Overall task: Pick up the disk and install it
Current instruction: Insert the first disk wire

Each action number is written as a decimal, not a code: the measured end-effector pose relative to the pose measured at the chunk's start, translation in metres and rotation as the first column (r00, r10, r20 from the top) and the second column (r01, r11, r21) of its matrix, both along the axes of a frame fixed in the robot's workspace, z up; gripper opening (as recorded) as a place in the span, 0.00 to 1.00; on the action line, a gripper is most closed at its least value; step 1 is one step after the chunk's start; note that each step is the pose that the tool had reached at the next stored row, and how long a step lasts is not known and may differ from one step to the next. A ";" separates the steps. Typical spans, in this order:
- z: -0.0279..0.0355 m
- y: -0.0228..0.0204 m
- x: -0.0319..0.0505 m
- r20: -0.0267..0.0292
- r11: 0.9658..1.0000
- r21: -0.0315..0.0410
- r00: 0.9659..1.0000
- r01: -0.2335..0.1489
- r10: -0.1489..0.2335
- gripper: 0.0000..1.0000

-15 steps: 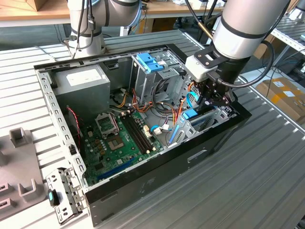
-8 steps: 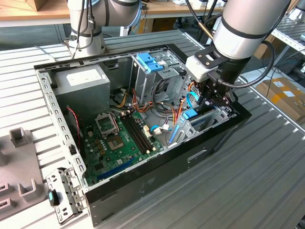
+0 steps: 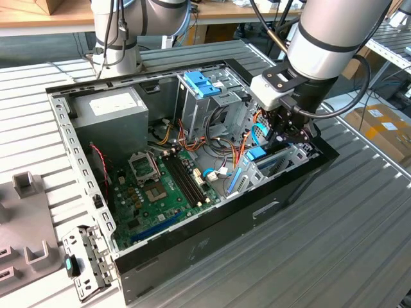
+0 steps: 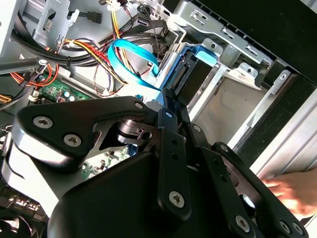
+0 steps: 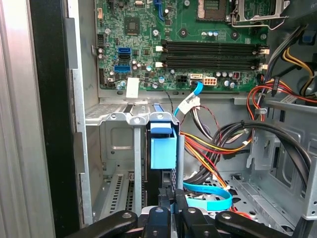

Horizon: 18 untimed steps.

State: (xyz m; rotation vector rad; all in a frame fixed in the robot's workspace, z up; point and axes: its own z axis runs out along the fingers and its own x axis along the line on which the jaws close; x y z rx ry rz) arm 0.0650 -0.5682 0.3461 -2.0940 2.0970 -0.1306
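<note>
The disk [image 5: 163, 148] stands on edge in a slot of the metal drive bay [image 5: 116, 119], its light blue carrier tab facing up and its dark body sunk between the bay walls. In the exterior view the disk [image 3: 257, 154] sits at the case's front corner, at that view's right. My gripper [image 3: 287, 136] hovers just over it. In both wrist views the gripper [image 5: 172, 198] [image 4: 173, 96] is shut, with its fingertips together close to the disk's [image 4: 190, 74] outer end and nothing between them. Whether the tips touch the disk is unclear.
The open computer case [image 3: 192, 244] lies on a slatted table. Inside are the motherboard [image 3: 160, 186], a grey power-supply box [image 3: 112, 112], a tall cage with a blue latch [image 3: 202, 83] and loose cables [image 5: 208, 198]. A person's hand [image 4: 292, 191] rests outside the case wall.
</note>
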 end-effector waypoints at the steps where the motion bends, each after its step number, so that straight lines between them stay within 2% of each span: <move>1: 0.0000 0.0000 -0.0001 0.000 1.000 0.000 1.000 0.000 0.000 0.16; 18: -0.0017 -0.0010 -0.0002 0.000 1.000 0.000 1.000 0.000 0.000 0.16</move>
